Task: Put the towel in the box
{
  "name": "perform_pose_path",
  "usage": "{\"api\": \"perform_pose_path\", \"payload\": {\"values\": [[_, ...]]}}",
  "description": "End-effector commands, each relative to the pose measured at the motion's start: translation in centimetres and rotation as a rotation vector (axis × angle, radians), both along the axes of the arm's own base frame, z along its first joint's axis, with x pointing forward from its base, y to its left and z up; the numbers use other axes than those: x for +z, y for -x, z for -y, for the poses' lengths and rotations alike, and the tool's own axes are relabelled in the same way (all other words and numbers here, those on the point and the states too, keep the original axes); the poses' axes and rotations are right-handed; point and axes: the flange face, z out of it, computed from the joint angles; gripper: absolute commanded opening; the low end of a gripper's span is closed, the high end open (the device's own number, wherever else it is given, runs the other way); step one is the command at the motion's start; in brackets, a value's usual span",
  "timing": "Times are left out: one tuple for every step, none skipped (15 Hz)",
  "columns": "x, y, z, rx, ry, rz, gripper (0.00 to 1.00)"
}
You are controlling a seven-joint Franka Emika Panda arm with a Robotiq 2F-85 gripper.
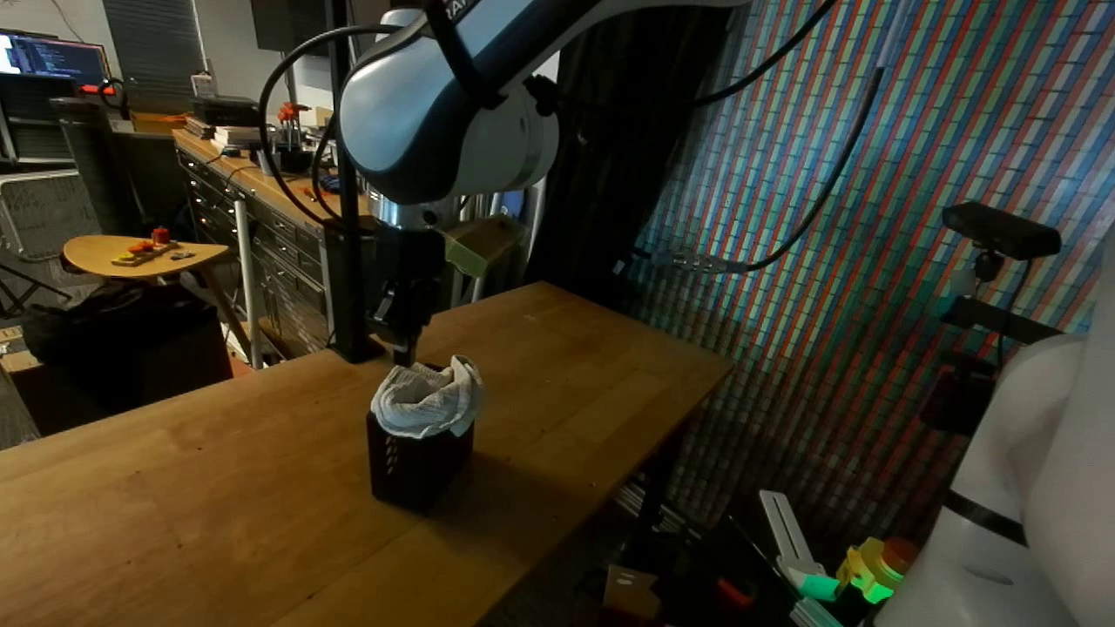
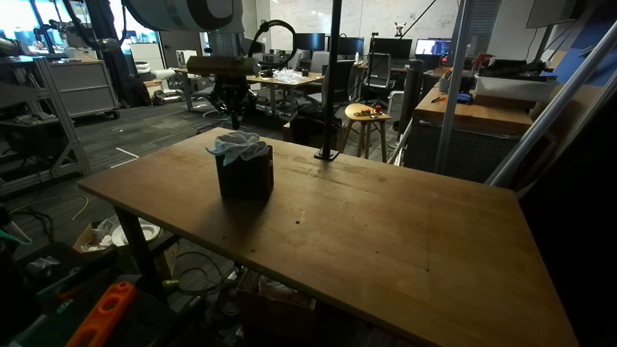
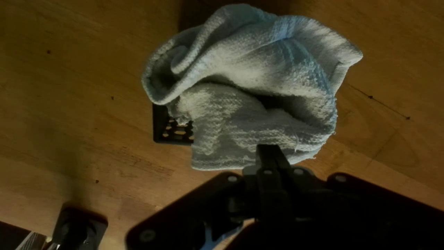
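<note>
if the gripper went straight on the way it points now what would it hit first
Probably the towel, near its edge, bunched over the box; the gripper points down there, though any gap between them is hard to judge.

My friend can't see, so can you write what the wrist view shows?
A rumpled pale towel covers most of a perforated black box on a wooden table, one corner peeking out. A shut black Robotiq gripper juts in from the bottom.
</note>
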Motion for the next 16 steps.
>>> {"api": "perform_pose_path", "payload": {"values": [[0.0,-0.1,0.2,0.056,-0.015,0.037,0.05],[-0.4,0.0,0.2,0.066,-0.02,0.036,0.05],[-0.7,0.0,0.2,0.075,-0.022,0.033,0.05],[-1.1,0.1,0.2,0.082,-0.026,0.033,0.05],[-1.5,0.3,0.4,0.086,-0.029,0.029,0.05],[-1.8,0.4,0.5,0.091,-0.031,0.024,0.05],[-2.2,0.5,0.7,0.095,-0.033,0.02,0.05],[-2.6,0.7,0.8,0.098,-0.033,0.015,0.05],[-2.9,0.8,1.0,0.1,-0.035,0.011,0.05],[-3.3,0.8,1.1,0.102,-0.038,0.008,0.05],[-3.8,0.9,1.1,0.104,-0.044,0.002,0.05],[-4.2,0.9,1.2,0.106,-0.052,-0.003,0.05],[-4.6,1.0,1.1,0.108,-0.061,-0.009,0.05],[-5.1,1.0,1.0,0.109,-0.074,-0.013,0.05],[-5.7,1.0,0.8,0.108,-0.089,-0.019,0.05],[-6.1,1.1,0.6,0.11,-0.105,-0.025,0.05]]}}
